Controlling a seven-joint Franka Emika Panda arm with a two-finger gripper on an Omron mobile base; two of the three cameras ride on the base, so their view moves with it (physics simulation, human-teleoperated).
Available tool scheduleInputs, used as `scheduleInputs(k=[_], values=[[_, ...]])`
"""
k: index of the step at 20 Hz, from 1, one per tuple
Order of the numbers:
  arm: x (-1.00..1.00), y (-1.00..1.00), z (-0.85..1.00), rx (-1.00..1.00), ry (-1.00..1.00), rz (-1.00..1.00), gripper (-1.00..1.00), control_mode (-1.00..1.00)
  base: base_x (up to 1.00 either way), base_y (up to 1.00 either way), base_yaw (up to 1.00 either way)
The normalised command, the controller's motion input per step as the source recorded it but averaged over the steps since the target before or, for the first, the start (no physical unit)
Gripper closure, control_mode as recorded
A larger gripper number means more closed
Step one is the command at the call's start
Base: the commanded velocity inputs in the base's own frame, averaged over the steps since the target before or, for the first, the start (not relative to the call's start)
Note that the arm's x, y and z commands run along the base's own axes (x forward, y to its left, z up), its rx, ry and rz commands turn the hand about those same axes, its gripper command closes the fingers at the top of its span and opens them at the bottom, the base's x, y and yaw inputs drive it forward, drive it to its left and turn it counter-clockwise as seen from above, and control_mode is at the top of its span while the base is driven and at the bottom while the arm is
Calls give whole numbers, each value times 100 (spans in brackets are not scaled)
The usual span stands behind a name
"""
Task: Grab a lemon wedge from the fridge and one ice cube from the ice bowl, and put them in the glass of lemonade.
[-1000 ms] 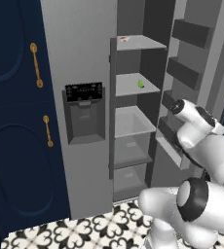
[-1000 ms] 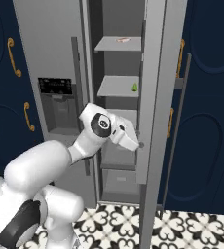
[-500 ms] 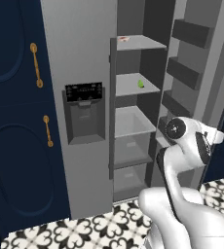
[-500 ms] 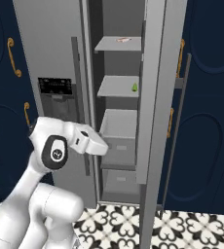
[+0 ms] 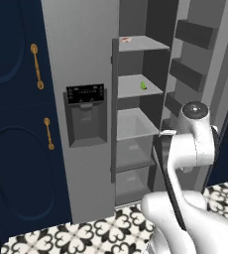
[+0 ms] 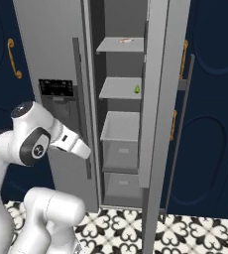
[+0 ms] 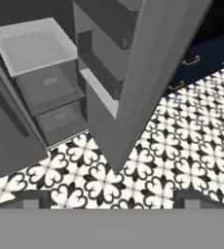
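Your arm stood in front of the fridge (image 5: 86, 59), whose right-hand door (image 6: 158, 99) was swung wide open, baring the shelves and the two drawers (image 6: 120, 154) beneath them. The lemon wedge (image 5: 143, 85) lay on the second shelf from the top, toward its right edge and well above the arm; from the right base view the lemon wedge (image 6: 137, 89) showed as a small yellow-green speck, its shape too small to make out. A small pale item (image 5: 126, 40) with a reddish mark sat on the top shelf; what it was you could not tell.

Your gripper (image 7: 109, 199) pointed downward at the black-and-white patterned floor (image 7: 153, 170), with the bottom edge of the open door and the lower drawers ahead of it. The jaws stood fully apart with nothing between them, each tip at a far corner of the hand view. To the left of the fridge, the navy cabinets (image 5: 12, 124) with brass handles (image 5: 35, 64) stayed shut.
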Motion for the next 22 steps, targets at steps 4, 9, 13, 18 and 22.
scheduleInputs(k=[4,9,13,18,22], values=[[-7,-11,-22,72,17,19,-100,-100,0,0,0],[-3,0,31,1,-8,0,-100,-100,0,0,0],[-3,2,19,0,-4,-1,-100,-100,0,0,0],[-14,6,60,-6,-9,-2,-100,-100,0,0,0],[-28,3,35,-5,-15,0,-100,-100,0,0,0]])
